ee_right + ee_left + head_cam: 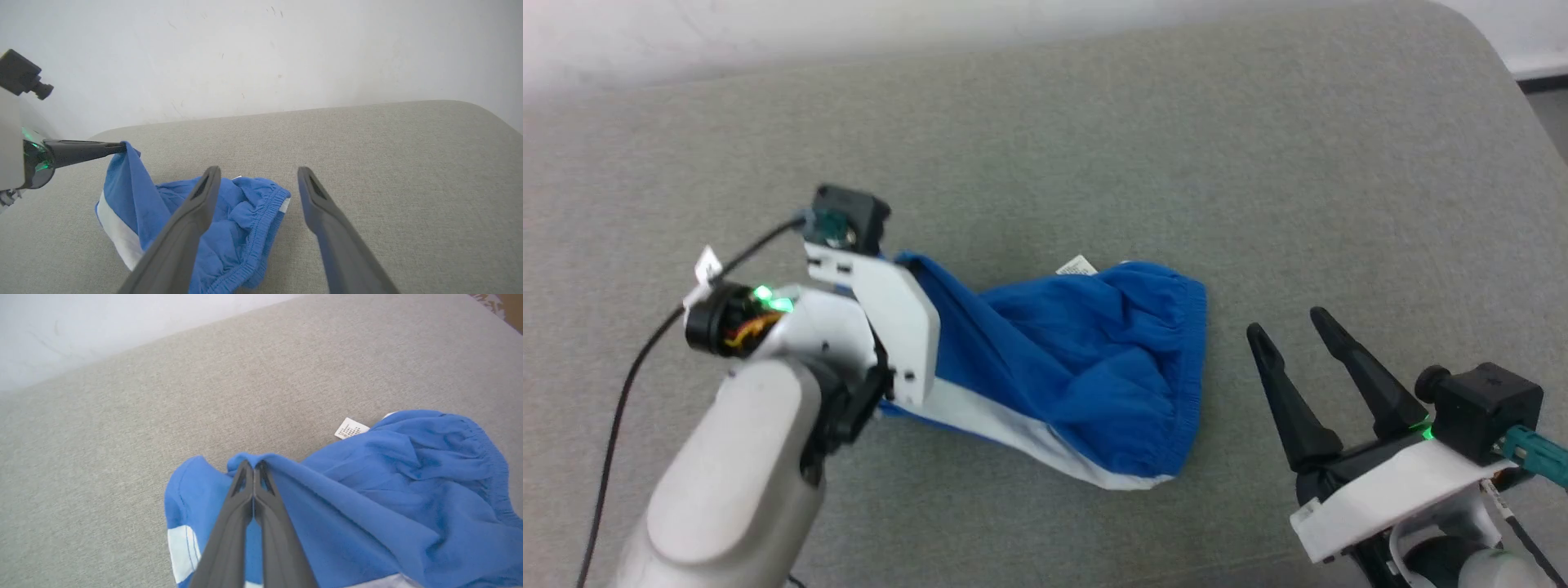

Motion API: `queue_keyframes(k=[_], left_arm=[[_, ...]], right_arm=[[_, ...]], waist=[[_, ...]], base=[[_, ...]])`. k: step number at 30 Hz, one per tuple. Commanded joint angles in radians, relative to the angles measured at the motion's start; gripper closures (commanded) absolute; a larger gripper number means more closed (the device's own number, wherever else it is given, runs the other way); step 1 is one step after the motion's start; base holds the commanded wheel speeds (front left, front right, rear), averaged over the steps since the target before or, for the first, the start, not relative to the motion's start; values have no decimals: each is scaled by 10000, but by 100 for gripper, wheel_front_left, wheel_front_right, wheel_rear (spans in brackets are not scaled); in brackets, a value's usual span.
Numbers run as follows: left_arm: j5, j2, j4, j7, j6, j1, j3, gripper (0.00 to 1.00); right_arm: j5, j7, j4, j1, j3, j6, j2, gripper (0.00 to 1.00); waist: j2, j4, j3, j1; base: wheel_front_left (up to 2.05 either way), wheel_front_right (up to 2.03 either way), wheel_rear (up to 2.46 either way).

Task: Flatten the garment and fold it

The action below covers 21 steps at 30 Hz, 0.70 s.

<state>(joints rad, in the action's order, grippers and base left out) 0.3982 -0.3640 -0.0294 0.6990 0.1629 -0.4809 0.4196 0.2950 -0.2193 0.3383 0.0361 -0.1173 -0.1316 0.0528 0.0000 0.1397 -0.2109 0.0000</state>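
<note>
Shorts (1086, 359) lie bunched mid-frame in the head view on the grey cushion (1094, 122), one leg hem lifted at the left, where the left gripper (254, 468) is pressed together on a thin fold of blue cloth. That hold sits at the very fingertips, so a pull could let the cloth slip. With the right gripper (1286, 322) spread wide and clear of the cloth at lower right, nothing pins the waistband (1196, 367), so the bundle may drag rather than flatten. The long axis runs left to right, with the waistband pointing right.
</note>
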Motion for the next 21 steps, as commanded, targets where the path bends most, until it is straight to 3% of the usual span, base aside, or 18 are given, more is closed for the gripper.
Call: queue_keyframes(k=[1,8,9,10,11,12,16,21], left_arm=[[-103,37,286,-59,65,-279,-60,100],[-34,386,2479,-441,28,-1328,-210,100],[12,438,2713,-557,-7,-1363,-224,72],[95,509,2922,-666,-33,-1356,-254,51],[177,575,3074,-795,-70,-1323,-279,20],[211,605,3181,-949,-125,-1271,-272,0],[189,622,2979,-1798,-213,-891,-271,0],[-116,376,1615,-2807,74,-108,-358,0]], right_arm=[[-53,8,46,-144,-44,9,-26,0],[-44,188,6,-247,-148,9,-26,0],[-38,220,-5,-242,-139,9,-26,0],[-34,252,-18,-234,-122,9,-26,0],[-28,282,-34,-227,-99,9,-26,0],[-21,306,-59,-225,-81,9,-26,0],[7,352,-146,-246,-7,9,-26,0],[76,327,-222,-241,78,9,-26,0]], waist=[[0,408,-406,0],[0,851,-939,0],[0,848,-976,0],[0,825,-997,0],[0,789,-1008,0],[0,740,-991,0],[0,416,-779,0],[0,-95,-340,0]], base=[[0,0,0],[0,0,0],[0,0,0],[0,0,0],[0,0,0],[0,0,0],[0,0,0],[0,0,0]])
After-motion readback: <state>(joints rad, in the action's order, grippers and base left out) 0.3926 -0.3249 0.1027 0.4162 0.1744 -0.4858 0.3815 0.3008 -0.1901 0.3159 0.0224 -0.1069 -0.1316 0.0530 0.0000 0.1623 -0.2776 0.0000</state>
